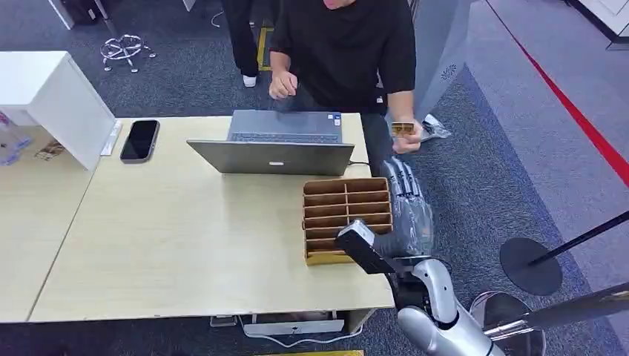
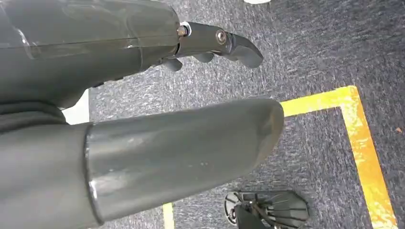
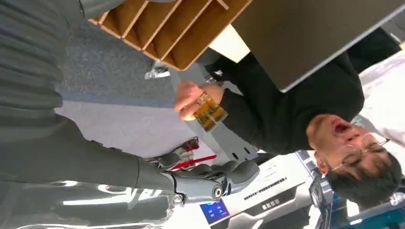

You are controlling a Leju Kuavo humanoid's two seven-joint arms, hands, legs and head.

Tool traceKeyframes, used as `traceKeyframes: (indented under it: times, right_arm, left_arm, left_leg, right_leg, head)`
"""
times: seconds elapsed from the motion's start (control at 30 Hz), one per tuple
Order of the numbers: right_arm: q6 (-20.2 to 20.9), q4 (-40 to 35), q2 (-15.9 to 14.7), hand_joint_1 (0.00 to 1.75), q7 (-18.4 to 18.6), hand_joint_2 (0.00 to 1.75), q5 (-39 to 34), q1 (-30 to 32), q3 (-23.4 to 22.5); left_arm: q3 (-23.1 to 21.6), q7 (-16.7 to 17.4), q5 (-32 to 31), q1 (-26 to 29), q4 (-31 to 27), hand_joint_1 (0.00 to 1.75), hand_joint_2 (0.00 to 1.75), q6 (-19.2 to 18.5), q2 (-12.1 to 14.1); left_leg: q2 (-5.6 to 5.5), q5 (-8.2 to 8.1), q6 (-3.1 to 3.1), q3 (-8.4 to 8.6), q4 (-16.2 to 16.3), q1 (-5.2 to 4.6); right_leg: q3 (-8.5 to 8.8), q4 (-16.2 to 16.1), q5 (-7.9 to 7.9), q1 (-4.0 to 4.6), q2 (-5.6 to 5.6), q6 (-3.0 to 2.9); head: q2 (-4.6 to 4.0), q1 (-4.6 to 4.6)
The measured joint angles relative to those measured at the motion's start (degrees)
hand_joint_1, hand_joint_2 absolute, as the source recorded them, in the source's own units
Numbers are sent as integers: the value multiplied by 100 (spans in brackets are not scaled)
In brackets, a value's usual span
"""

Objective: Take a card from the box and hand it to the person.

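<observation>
We see the card (image 1: 402, 129) in the person's hand (image 1: 407, 138), at about one o'clock from the box (image 1: 346, 219) on the table (image 1: 185, 237). Our right hand (image 1: 408, 204) hangs beside the box, fingers spread, holding nothing. Our left hand (image 2: 143, 119) is over carpet, fingers apart, empty.

The right hand (image 1: 406, 204) hangs just off the right edge of the pale wooden desk (image 1: 185, 245), over grey carpet. Just beside it stands the brown cardboard divided box (image 1: 346, 219), with the open grey laptop (image 1: 278, 144) behind that. The person's hand (image 1: 406, 137), holding an amber card (image 1: 403, 128), hovers near beyond the fingers (image 1: 400, 174). Left of the box, the desk surface lies bare up to a black phone (image 1: 139, 139).
</observation>
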Motion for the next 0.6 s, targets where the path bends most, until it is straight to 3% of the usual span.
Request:
traceKeyframes:
  times: [0.6]
  right_arm:
    - [214, 332, 203, 0, 212, 175, 341, 1, 20]
  left_arm:
    - [0, 72, -2, 0, 0, 0, 0, 55, -22]
  left_leg:
    - [0, 0, 0, 0, 0, 0]
  right_leg:
    - [0, 0, 0, 0, -1, 0]
  head:
    - [0, 2]
